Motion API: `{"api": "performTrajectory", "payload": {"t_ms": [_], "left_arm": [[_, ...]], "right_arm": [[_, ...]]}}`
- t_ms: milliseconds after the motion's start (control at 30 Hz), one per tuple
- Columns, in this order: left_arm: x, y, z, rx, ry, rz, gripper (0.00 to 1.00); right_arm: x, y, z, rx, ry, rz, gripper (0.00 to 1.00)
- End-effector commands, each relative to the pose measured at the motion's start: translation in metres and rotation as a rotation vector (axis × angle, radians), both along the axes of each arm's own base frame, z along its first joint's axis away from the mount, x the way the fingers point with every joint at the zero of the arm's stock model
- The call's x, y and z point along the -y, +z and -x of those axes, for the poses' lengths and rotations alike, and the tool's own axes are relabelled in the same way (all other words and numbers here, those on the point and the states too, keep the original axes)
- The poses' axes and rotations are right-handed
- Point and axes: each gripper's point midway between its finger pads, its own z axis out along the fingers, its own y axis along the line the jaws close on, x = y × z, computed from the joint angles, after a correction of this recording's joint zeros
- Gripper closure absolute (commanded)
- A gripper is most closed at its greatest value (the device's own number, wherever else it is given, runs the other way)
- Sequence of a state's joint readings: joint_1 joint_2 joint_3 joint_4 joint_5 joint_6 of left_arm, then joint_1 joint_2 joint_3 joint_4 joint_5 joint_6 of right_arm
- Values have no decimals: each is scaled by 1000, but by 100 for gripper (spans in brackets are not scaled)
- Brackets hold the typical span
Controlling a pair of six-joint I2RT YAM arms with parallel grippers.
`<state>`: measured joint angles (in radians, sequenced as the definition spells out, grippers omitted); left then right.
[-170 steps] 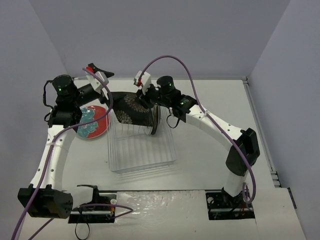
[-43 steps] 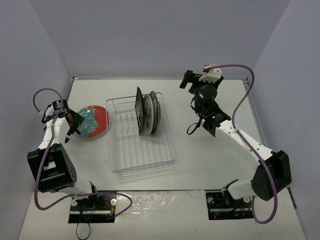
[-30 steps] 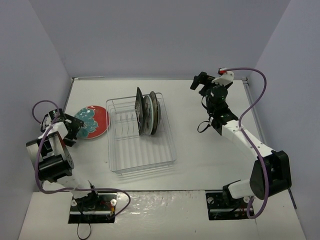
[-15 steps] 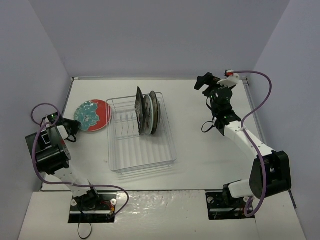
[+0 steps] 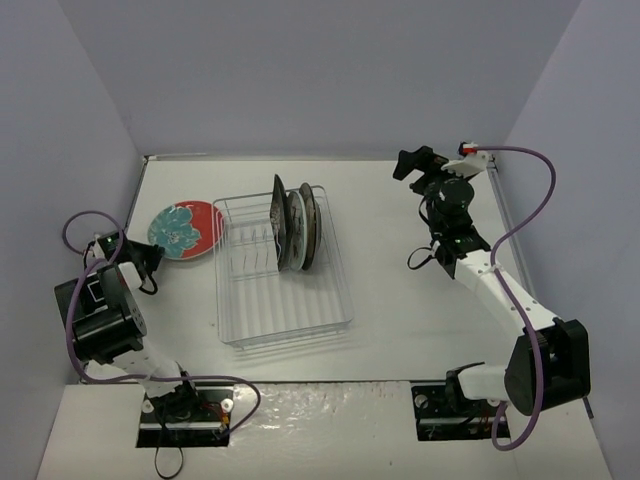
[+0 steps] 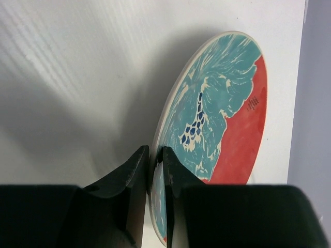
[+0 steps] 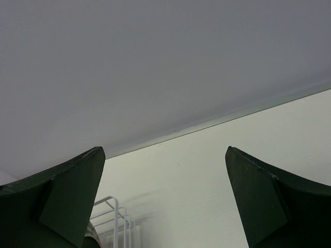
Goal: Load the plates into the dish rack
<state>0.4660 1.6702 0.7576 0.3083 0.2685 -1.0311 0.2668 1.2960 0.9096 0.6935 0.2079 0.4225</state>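
**Top and wrist views, read near to far.** The left gripper (image 5: 148, 252), at nine o'clock of the rack (image 5: 285, 300), is pinched on the near rim of the red plate (image 5: 190, 227). In the left wrist view its fingers (image 6: 135, 173) press on either face of the rim with no visible gap.

The red plate sits outside the rack, at ten o'clock of it. It appears tilted, with the gripped edge raised off the table (image 5: 400, 320).

Three plates stand on edge among the prongs in the rack's far half: black plate (image 5: 276, 215), white plate (image 5: 292, 232) and striped plate (image 5: 308, 222).

The right gripper (image 5: 413, 163), at two o'clock of the rack and well apart from it, hangs spread and empty.

**Hazards, as judged:**
- The hold takes only a narrow strip of glazed rim, so the plate's weight may swing it about the fingers or slide it out during the lift.
- A low carry could knock the plate on the rack's wall.
- A skewed descent could strike the black plate, or miss the prong gap and leave the red plate leaning.
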Motion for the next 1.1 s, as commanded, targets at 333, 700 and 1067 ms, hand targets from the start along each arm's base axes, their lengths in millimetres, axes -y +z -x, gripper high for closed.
{"api": "performTrajectory", "payload": {"t_ms": [333, 700, 1067], "left_arm": [[-1, 170, -19, 414, -8, -289, 100], [4, 252, -19, 535, -102, -486, 100], [18, 321, -9, 627, -170, -588, 100]], "right_arm": [[-11, 17, -7, 32, 73, 63, 0], [-21, 9, -12, 10, 117, 63, 0], [-41, 8, -15, 19, 227, 91, 0]]}}
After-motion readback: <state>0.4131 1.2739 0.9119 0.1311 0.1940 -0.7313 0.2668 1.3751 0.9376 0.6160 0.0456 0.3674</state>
